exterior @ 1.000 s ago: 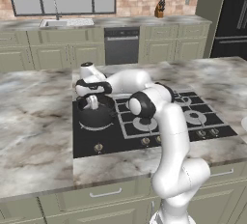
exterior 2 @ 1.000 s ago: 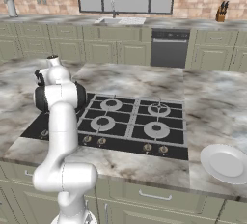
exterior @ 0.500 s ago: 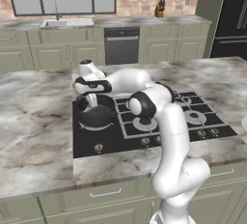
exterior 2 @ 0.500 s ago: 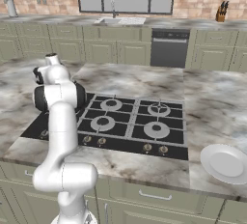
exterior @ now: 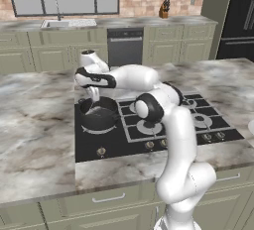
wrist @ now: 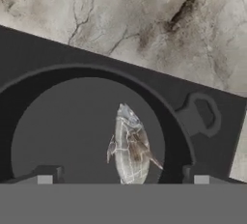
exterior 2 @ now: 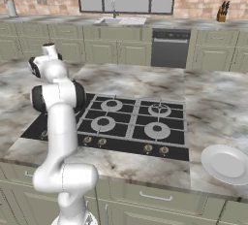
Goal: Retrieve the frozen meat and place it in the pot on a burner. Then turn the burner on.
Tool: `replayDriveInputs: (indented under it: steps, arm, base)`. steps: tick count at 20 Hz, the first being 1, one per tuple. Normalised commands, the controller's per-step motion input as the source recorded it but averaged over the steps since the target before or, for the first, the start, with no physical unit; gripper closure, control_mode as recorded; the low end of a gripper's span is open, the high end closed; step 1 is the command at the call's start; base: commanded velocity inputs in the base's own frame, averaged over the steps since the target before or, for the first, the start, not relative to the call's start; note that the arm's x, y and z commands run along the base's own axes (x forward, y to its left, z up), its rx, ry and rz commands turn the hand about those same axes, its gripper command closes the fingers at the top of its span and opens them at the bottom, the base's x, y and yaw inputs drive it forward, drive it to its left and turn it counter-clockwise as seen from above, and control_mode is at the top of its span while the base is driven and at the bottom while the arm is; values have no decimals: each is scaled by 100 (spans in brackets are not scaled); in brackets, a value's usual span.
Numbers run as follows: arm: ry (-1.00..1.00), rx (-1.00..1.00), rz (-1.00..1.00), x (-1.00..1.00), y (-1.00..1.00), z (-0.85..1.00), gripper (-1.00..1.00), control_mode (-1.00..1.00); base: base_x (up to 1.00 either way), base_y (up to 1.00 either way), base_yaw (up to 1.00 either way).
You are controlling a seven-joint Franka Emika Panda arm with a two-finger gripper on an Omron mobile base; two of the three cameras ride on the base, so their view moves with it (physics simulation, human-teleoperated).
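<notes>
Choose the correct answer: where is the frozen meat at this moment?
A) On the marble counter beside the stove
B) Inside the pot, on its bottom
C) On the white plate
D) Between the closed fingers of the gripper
B: the hand view shows the frozen meat lying on the bottom of the pot, with the gripper open above it.

Glossy white tubular arm [exterior: 173, 140], dark joint rings; fingers [wrist: 44, 178] apparently dark, grey-tipped.

A home kitchen: marble island counter [exterior: 34, 140] with a black gas cooktop [exterior 2: 131, 122] mid-frame, sink [exterior 2: 118, 20], dishwasher [exterior 2: 169, 48] and green cabinets [exterior: 168, 50] along the top.
</notes>
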Motion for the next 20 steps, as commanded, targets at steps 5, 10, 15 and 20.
replayDriveInputs:
  steps: [5,10,15,20]
  arm:
    - [-3,3,1,-90,0,44,-100,-100]
    - [-11,11,1,-80,-3,27,-100,-100]
    - [-5,15,-4,-75,-20,2,-100,-100]
    - [0,19,-16,-61,-33,4,-100,-100]
  base:
    - [0,0,0]
    - [0,0,0]
    - [0,0,0]
    - [0,0,0]
